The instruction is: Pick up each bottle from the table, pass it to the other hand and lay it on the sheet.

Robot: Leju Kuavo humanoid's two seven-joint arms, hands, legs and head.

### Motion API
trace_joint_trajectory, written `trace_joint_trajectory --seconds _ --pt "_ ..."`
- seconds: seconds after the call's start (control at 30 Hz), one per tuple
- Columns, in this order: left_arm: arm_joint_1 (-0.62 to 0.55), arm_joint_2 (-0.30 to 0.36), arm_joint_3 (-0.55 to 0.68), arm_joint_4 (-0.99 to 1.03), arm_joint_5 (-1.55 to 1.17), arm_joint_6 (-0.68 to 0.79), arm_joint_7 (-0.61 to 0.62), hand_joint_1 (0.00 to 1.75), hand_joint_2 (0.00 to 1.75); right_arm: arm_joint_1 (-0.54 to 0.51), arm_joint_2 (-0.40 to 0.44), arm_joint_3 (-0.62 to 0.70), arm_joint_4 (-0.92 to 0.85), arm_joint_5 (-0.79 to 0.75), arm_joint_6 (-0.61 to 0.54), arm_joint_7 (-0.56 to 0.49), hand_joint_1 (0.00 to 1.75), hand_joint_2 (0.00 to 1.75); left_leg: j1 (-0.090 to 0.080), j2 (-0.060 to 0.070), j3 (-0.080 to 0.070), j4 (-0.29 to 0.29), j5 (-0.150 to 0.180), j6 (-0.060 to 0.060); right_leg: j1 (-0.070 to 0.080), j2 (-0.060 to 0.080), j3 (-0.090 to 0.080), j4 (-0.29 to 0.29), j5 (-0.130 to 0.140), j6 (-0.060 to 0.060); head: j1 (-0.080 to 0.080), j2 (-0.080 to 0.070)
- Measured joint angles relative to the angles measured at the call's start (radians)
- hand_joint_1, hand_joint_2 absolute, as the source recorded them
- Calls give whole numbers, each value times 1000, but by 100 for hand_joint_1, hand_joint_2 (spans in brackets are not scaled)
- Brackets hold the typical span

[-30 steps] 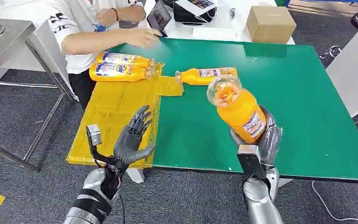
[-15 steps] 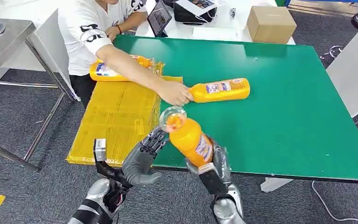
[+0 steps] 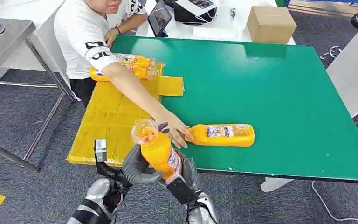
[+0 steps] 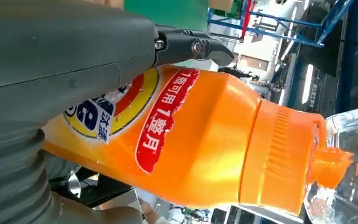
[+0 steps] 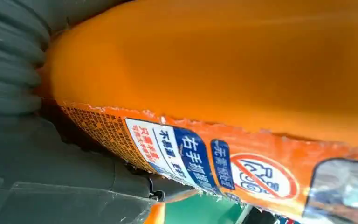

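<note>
An orange bottle (image 3: 158,151) with a clear cap stands upright between my two hands, just off the green table's (image 3: 270,84) front edge. My left hand (image 3: 137,169) is open around it from the left, its thumb under the body; the left wrist view has the bottle (image 4: 205,140) lying between thumb and fingertips (image 4: 209,46). My right hand (image 3: 186,175) grips it from the right, with the label (image 5: 186,158) pressed close. A person's hand (image 3: 175,128) rests on a second bottle (image 3: 221,135) lying on the table. Two more bottles (image 3: 130,60) lie at the far end of the yellow sheet (image 3: 116,116).
The person leans in from the far left over the sheet, an arm stretched across it. A cardboard box (image 3: 270,23) and a tablet (image 3: 160,17) sit beyond the table. A metal table (image 3: 4,37) stands at the left.
My right hand carried the bottle left and nearer to me, into my left hand, which is open around it. The person slid the lying bottle toward the table's front.
</note>
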Motion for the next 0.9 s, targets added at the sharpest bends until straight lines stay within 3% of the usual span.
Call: trace_joint_trajectory --seconds 0.47,0.5,0.53,0.8,0.87,0.9 --pt "-1 7 1 21 -19 34 -2 2 175 -32 9 45 103 42 3 13 175 175 0 0 0 0 0 0 0 0 -1 0 0 0 0 0" --pt "-1 7 1 21 -25 40 -4 47 175 -34 9 49 111 42 3 14 175 175 0 0 0 0 0 0 0 0 -1 0 0 0 0 0" --pt "-1 7 2 21 -26 43 -6 173 175 -36 9 52 117 41 3 15 175 175 0 0 0 0 0 0 0 0 -1 0 0 0 0 0" --pt "3 7 4 22 -34 72 -4 175 175 -44 11 59 139 29 6 20 169 175 0 0 0 0 0 0 0 0 -1 0 0 0 0 0" --pt "4 7 4 22 -24 69 -3 175 175 -45 11 60 141 27 6 19 145 175 0 0 0 0 0 0 0 0 -1 0 0 0 0 0" --pt "5 7 5 22 -17 65 -1 175 175 -45 11 60 142 27 6 18 94 175 0 0 0 0 0 0 0 0 -1 0 0 0 0 0"
